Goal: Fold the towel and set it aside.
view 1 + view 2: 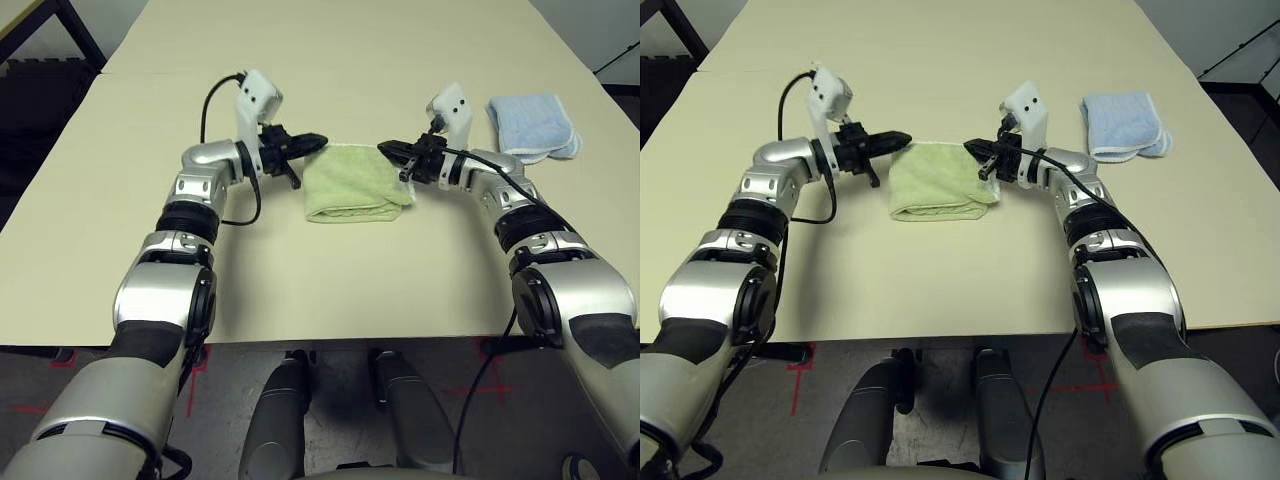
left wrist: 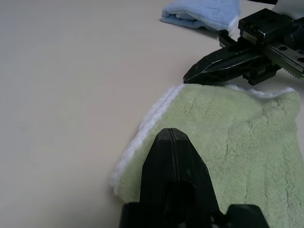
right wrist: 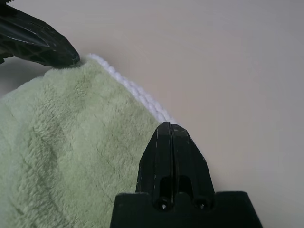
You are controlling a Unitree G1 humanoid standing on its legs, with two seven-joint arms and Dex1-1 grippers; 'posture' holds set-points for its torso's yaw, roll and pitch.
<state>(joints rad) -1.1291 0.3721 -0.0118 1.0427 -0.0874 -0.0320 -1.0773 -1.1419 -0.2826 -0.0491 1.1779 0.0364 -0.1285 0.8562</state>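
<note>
Between the two closed pincers lies the folded towel (image 1: 355,183), the left pincer (image 1: 318,142) and right pincer (image 1: 386,149) each gripping a far corner.

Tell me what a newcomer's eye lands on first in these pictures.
First, the folded light green towel at the middle of the beige table, with a black claw at each far corner: the left claw at its left and the right claw at its right, both with fingers pressed together. Next, the light blue folded cloth lying apart, beyond the right arm, toward the table's right edge.
</note>
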